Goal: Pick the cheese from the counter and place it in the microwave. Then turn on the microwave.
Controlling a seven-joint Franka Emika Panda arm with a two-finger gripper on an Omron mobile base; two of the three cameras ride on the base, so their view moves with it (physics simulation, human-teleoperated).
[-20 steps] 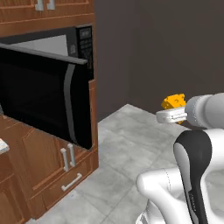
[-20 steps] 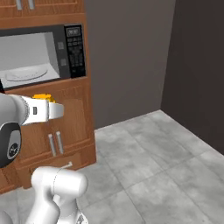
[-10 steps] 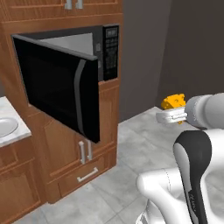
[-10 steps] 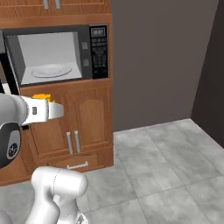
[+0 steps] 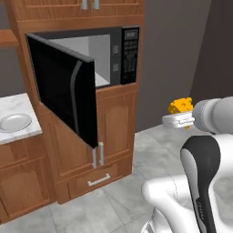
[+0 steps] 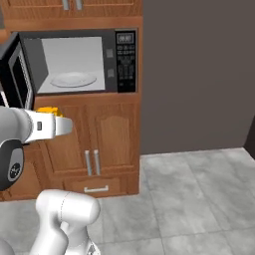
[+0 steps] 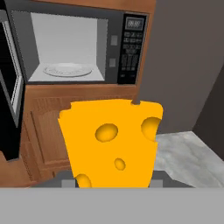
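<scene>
**Inspector:** Start at the claw. What is its condition?

**Assistant:** The gripper (image 5: 182, 112) is clamped on the cheese (image 7: 111, 142), jaws part-way apart with the wedge between them. In the hand view the wedge stands just ahead of the claw: a flat-faced, orange-yellow block with 4 rounded holes, smooth and matte.

**Inspector:** Seen from the base cameras?

**Assistant:** In the left base view the cheese (image 5: 179, 105) shows as a small yellow lump above the white fingers. In the right base view only a yellow sliver (image 6: 49, 110) shows behind the white hand, where the gripper (image 6: 62, 126) points toward the cabinets.

**Inspector:** Position relative to the microwave?

**Assistant:** The microwave (image 6: 99, 60) is a black box built into a brown wooden cabinet column (image 6: 114, 134). The held cheese hangs in the air in front of it, below the level of its opening and well apart from it.

**Inspector:** State of the microwave?

**Assistant:** Its dark glass door (image 5: 63, 88), with a curved handle, stands swung open to the left of the opening. The inside is light grey and smooth, with a round pale turntable plate (image 7: 68, 70) on its floor. The button panel (image 7: 131, 46) sits on the right of the opening.

**Inspector:** Anything in the way?

**Assistant:** Nothing stands between the cheese and the opening.

**Inspector:** Surroundings?

**Assistant:** Left of the microwave column, a white marble counter (image 5: 27, 102) carries a round grey plate (image 5: 13, 122). Right of the column is a plain grey wall (image 6: 194, 74); below, a grey tiled floor (image 6: 199, 199).
</scene>
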